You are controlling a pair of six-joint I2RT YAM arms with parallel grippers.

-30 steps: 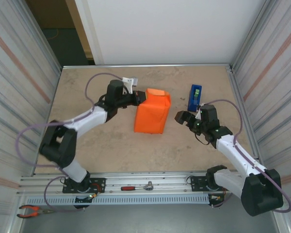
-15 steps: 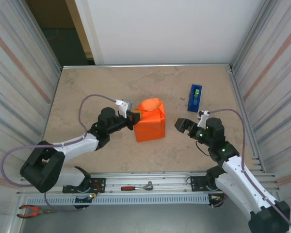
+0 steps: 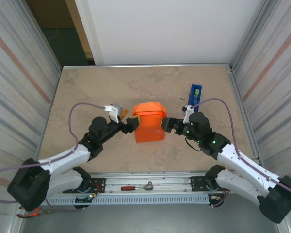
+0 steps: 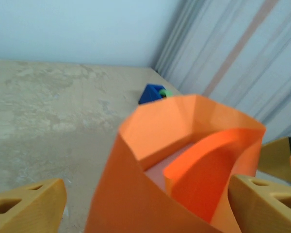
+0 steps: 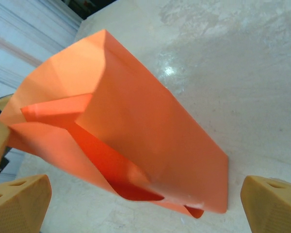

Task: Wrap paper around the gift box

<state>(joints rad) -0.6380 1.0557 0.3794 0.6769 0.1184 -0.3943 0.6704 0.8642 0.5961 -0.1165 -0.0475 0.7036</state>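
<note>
The orange paper (image 3: 149, 122) is folded up round the gift box into a loose parcel in the middle of the table. In the left wrist view the paper (image 4: 184, 145) stands open at the end, and a pale sliver of the box (image 4: 157, 171) shows inside; the rest of the box is hidden. My left gripper (image 3: 128, 125) is at the parcel's left side, open, with its fingers (image 4: 29, 208) spread wide on either side of the paper's end. At the parcel's right side my right gripper (image 3: 169, 125) is open too, facing the paper (image 5: 136, 126) with its fingers (image 5: 274, 204) spread wide.
A blue tape dispenser (image 3: 195, 97) stands behind and to the right of the parcel, and its top shows as a blue tip (image 4: 153, 93) beyond the paper. A wrench (image 3: 138, 187) lies on the front rail and pliers (image 3: 31, 210) at the near left corner. Corrugated walls close both sides.
The parcel has shifted a little nearer. My left gripper drew back along its left side toward the near edge. My right gripper moved left, up to the parcel's right side.
</note>
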